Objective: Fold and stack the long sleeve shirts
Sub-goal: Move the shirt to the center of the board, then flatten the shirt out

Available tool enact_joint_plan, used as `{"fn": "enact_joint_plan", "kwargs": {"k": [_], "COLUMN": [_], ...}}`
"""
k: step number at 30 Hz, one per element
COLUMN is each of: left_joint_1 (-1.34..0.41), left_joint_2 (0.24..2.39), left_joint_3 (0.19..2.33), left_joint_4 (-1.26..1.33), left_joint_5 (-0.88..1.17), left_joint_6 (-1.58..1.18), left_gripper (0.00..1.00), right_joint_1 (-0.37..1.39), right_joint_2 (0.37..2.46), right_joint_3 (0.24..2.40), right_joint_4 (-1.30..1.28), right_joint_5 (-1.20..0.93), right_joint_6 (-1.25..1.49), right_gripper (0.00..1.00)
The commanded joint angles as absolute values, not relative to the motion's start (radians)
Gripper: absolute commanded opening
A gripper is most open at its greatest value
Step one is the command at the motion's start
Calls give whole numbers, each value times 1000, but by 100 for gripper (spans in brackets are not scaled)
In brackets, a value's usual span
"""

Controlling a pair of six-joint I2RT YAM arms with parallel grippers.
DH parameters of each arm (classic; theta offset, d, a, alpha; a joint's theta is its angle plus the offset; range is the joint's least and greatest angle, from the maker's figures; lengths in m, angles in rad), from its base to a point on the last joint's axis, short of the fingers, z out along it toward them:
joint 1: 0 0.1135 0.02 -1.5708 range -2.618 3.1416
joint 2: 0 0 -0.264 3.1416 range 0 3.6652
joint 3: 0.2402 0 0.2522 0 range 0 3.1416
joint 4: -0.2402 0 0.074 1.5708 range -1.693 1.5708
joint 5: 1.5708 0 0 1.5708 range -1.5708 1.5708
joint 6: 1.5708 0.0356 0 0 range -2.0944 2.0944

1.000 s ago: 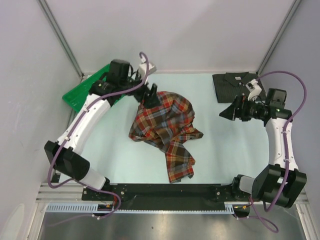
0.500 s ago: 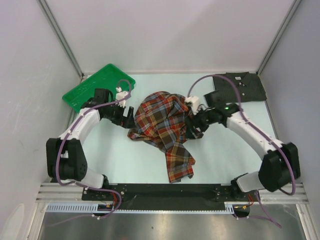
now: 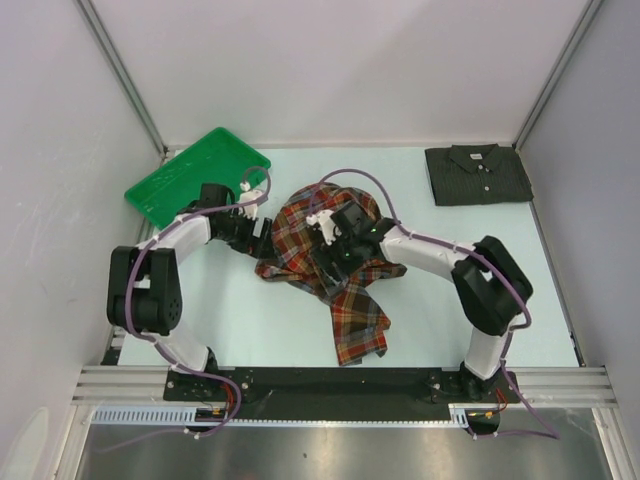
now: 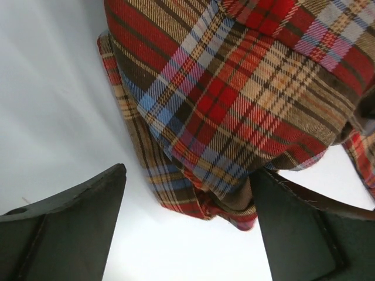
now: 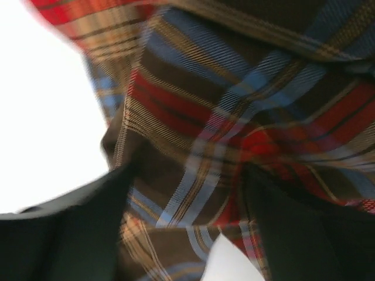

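Observation:
The plaid long sleeve shirt [image 3: 345, 300] lies crumpled in the middle of the table. The dark grey long sleeve shirt [image 3: 478, 175] lies folded at the back right. My left gripper [image 3: 263, 234] is low at the plaid shirt's left edge. In the left wrist view its jaws [image 4: 187, 234] stand open, and the plaid hem [image 4: 234, 99] reaches just in front of them, against the right finger [image 4: 304, 228]. My right gripper [image 3: 333, 258] is on top of the plaid heap. In the blurred right wrist view its wide jaws [image 5: 187, 228] stand open with plaid cloth [image 5: 234, 117] between them.
A green plastic tray [image 3: 195, 172] leans at the back left, close behind the left arm. Grey walls and metal posts close in the table on three sides. A black rail [image 3: 330, 380] runs along the near edge.
The right arm swung from beside the grey shirt across to the top of the plaid shirt. The left gripper dropped from the shirt's back edge to its left edge.

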State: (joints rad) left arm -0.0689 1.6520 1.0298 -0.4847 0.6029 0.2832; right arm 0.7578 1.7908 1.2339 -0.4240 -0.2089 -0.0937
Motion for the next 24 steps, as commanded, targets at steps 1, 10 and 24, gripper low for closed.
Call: {"fn": "enact_joint_plan", "kwargs": {"k": [1,10,24], "left_joint_1": [-72,-46,-284], "left_joint_2": [1693,1496,1198], "left_joint_3": [1025,1138,1335], "left_joint_4": [-428,-569,-891], "left_joint_5": [644,756,653], "left_joint_6": [293,380,562], "left_gripper": [86,0,0], "right_joint_1": [715,352,-90], "right_joint_2": [1842,1566,1876], "right_joint_3": [1304,1383,2246], "right_joint_4": [-392,-566,-896], "right_joint_5": [-55,-355,-445], "right_joint_6": [-41,-195,-384], "right_gripper": [62,0,0]}}
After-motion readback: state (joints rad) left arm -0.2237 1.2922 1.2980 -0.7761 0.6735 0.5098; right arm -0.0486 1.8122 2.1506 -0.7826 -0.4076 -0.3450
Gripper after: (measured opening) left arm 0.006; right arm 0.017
